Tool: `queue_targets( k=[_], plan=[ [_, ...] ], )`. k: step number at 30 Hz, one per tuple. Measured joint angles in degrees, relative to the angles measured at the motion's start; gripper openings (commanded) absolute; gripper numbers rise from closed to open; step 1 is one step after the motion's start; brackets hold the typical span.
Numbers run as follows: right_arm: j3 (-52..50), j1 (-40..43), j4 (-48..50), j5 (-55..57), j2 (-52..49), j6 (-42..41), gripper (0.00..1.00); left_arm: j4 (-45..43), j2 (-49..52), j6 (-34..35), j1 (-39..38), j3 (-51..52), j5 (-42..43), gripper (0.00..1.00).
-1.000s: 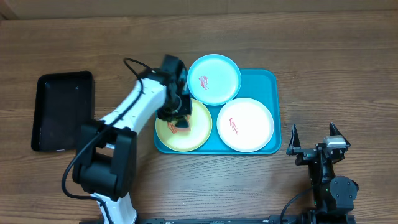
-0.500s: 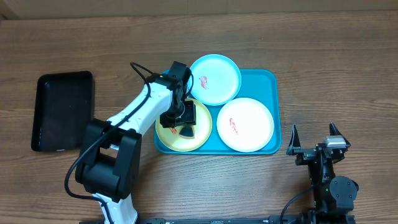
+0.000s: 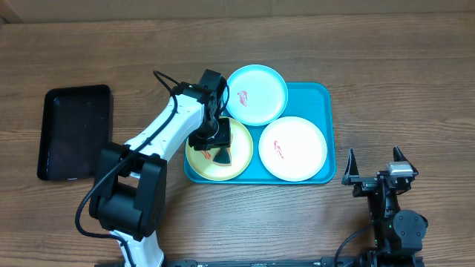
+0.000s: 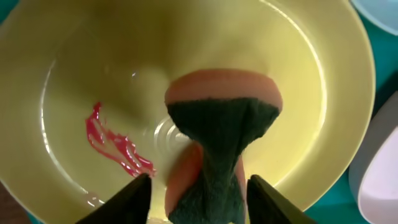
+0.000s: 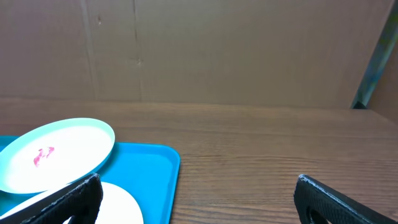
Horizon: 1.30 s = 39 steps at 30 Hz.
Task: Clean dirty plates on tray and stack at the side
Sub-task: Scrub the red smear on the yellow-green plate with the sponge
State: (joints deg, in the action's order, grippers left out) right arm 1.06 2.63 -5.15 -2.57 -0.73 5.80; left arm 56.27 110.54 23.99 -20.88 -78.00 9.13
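The left hand [image 4: 199, 190] hangs over the yellow plate [image 4: 323, 74] at the tray's [image 3: 315, 96] lower left, half spread around a sponge [image 4: 221, 118]; whether it grips, I cannot tell. The red smear [image 4: 118, 144] lies left of the sponge. The right hand [image 3: 375, 157], spread wide, sits far off.

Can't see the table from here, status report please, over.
Left jaws apart astride sponge on yellow plate; right jaws open, off tray. Blue plate, white plate, yellow all smeared. Nothing blocking.
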Motion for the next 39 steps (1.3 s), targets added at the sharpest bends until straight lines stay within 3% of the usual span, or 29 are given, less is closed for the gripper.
queue_targets(
  k=[4,7,11,13,21,22,23,24,25,29,33,39],
  plan=[
    [0.0,0.0,0.0,0.0,0.0,0.0,1.0,-0.1,0.0,0.0,0.0,0.0,0.0,0.45],
    [0.0,0.0,0.0,0.0,0.0,0.0,1.0,-0.1,0.0,-0.1,0.0,0.0,0.0,0.45],
    [0.0,0.0,0.0,0.0,0.0,0.0,1.0,-0.3,0.0,-0.2,0.0,0.0,0.0,0.13],
    [0.0,0.0,0.0,0.0,0.0,0.0,1.0,-0.4,0.0,-0.3,0.0,0.0,0.0,0.06],
    [0.0,0.0,0.0,0.0,0.0,0.0,1.0,-0.8,0.0,-0.1,0.0,0.0,0.1,0.04],
    [0.0,0.0,0.1,0.0,0.0,0.0,1.0,-0.8,0.0,-0.1,0.0,0.0,0.1,0.11],
    [0.0,0.0,0.0,0.0,0.0,0.0,1.0,-0.8,0.0,-0.2,0.0,0.0,0.1,0.31],
    [0.0,0.0,0.0,0.0,0.0,0.0,1.0,-0.6,0.0,-0.3,0.0,0.0,0.1,0.68],
    [0.0,0.0,0.0,0.0,0.0,0.0,1.0,-0.3,0.0,0.0,0.0,0.0,0.3,0.76],
    [0.0,0.0,0.0,0.0,0.0,0.0,1.0,0.4,0.0,0.1,0.0,0.0,0.9,0.78],
    [0.0,0.0,0.0,0.0,0.0,0.0,1.0,-1.2,0.0,0.1,0.0,0.0,0.9,0.66],
    [0.0,0.0,0.0,0.0,0.0,0.0,1.0,-2.3,0.0,0.1,-0.1,0.0,0.9,0.63]
  ],
)
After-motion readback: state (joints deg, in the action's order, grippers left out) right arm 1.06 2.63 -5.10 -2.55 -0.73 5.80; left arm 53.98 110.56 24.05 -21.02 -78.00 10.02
